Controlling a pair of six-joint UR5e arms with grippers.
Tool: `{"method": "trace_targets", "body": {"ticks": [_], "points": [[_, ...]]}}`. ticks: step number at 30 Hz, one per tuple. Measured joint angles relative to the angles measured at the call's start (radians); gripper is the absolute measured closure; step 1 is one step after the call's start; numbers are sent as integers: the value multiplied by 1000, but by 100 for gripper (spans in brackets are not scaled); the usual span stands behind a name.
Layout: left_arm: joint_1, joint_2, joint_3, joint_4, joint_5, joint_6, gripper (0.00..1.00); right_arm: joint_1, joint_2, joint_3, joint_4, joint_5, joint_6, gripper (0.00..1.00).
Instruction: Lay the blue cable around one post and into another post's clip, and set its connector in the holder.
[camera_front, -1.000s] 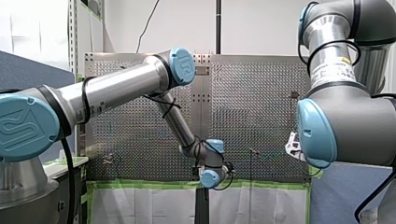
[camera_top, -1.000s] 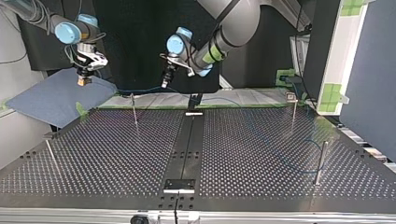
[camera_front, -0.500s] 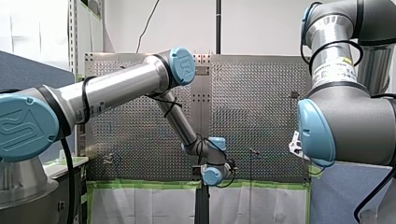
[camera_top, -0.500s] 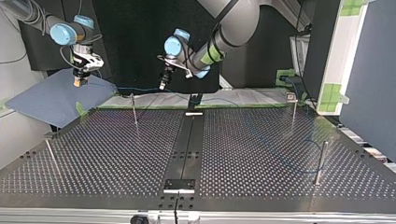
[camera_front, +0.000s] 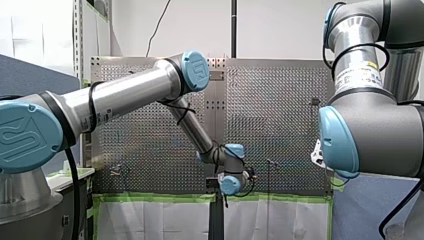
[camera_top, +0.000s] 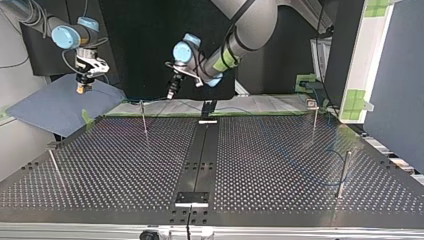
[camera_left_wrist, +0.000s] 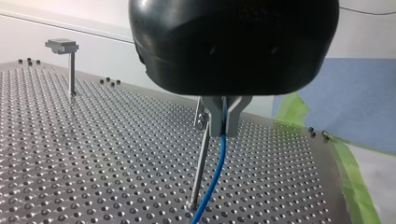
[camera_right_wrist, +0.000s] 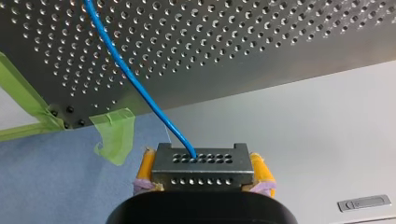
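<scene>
In the left wrist view my left gripper (camera_left_wrist: 223, 128) is shut on the blue cable (camera_left_wrist: 215, 172), which hangs down beside a thin clip post (camera_left_wrist: 201, 158) just under the fingers. In the top view that gripper (camera_top: 170, 94) hovers at the far table edge, close to the same post (camera_top: 144, 118). My right gripper (camera_right_wrist: 203, 159) has yellow pads (camera_right_wrist: 145, 164) shut on the metal connector (camera_right_wrist: 201, 175), and the cable (camera_right_wrist: 135, 84) runs from it over the table's edge. It hangs over a blue cloth at the top view's left (camera_top: 80, 90).
More posts stand on the perforated table (camera_top: 250, 160): one with a flat head (camera_top: 312, 105) at the far right, one near the right edge (camera_top: 342, 172) with cable looped by it, one near left (camera_top: 55, 167). Green tape (camera_right_wrist: 112, 133) lines the table's edge.
My left gripper has carried the cable toward the top view's left, nearer the clip post. My right gripper has drifted slightly left and up over the blue cloth.
</scene>
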Motion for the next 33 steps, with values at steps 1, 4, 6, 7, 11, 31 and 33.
{"method": "trace_targets", "body": {"ticks": [1,4,6,7,11,31,33], "points": [[0,0,7,-7,1,0,98,-1,0,-1,0,0,1,100],[0,0,26,-35,6,0,98,-5,1,-3,0,0,1,100],[0,0,32,-47,9,-1,98,-7,1,-4,0,0,2,100],[0,0,33,-51,10,-1,98,-8,2,-4,1,0,2,100],[0,0,34,-61,9,-1,98,-13,3,-4,2,0,3,100],[2,-1,34,-9,2,-1,98,-46,9,-6,4,3,29,100],[4,0,35,-6,3,-2,98,-46,9,-6,5,4,28,100]]}}
